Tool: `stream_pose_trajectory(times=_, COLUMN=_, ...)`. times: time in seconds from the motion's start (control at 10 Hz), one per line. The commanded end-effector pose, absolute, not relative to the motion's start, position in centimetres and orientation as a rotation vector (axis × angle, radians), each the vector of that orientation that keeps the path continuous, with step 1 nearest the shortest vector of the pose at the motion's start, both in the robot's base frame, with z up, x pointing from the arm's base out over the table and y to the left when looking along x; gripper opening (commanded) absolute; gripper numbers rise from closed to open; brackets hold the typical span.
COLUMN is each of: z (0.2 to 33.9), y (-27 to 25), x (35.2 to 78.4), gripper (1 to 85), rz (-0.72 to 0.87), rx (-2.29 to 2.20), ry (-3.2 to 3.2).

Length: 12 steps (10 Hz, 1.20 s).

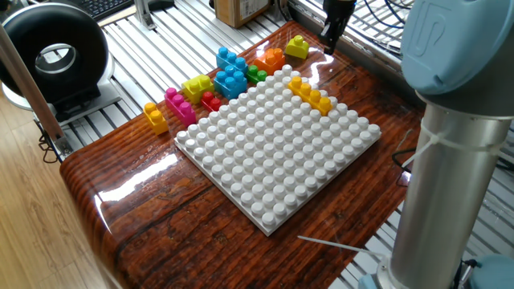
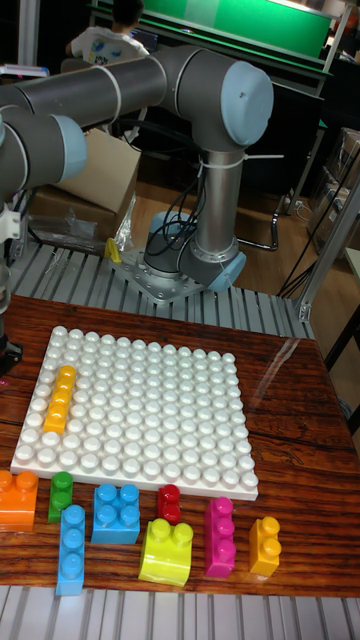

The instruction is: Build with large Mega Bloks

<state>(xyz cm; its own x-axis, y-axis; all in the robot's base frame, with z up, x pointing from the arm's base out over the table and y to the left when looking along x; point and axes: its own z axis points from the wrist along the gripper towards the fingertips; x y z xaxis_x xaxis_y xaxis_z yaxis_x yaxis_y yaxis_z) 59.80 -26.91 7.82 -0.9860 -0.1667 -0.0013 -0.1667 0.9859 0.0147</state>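
My gripper point(image 1: 330, 46) hangs over the table's far corner, just right of a lime yellow brick point(image 1: 296, 46), with nothing in it. Its fingers are dark and partly cut off, so their gap is unclear. Only a dark edge of the gripper point(image 2: 5, 354) shows in the tall fixed view. A long yellow-orange brick point(image 1: 310, 94) point(image 2: 58, 398) is pressed onto the white baseplate point(image 1: 277, 152) near its far corner. Loose bricks lie along the plate's far-left side: orange point(image 1: 271, 58), green point(image 1: 255, 74), two blue point(image 1: 230, 82), red point(image 1: 210, 100), lime yellow point(image 1: 195, 87), pink point(image 1: 180, 106) and yellow-orange point(image 1: 156, 117).
The arm's grey column point(image 1: 450, 177) stands at the right. A black round device point(image 1: 55, 56) sits off the table to the left, and a cardboard box point(image 1: 241, 10) stands at the back. A thin white cable-tie end sticks out from the arm over the table's front-right edge.
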Motion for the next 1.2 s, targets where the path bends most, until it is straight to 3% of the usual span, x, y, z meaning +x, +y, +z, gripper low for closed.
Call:
stream_pose_trajectory(times=0.0, z=7.9, y=-27.5, x=60.2, gripper=1.0, rz=0.0, rx=-0.186, ry=3.122)
stream_pose_trajectory(times=0.7, z=8.0, y=-29.1, x=61.2, gripper=1.7, rz=-0.1, rx=-0.246, ry=3.083)
stream_pose_trajectory(times=0.8, z=8.0, y=-29.4, x=60.9, gripper=21.7, rz=-0.121, rx=-0.392, ry=3.084)
stream_pose_trajectory(times=0.9, z=8.0, y=-29.6, x=60.8, gripper=35.0, rz=-0.135, rx=-0.478, ry=3.079)
stream_pose_trajectory(times=1.1, z=8.1, y=-29.7, x=62.2, gripper=47.7, rz=-0.085, rx=-0.538, ry=3.066)
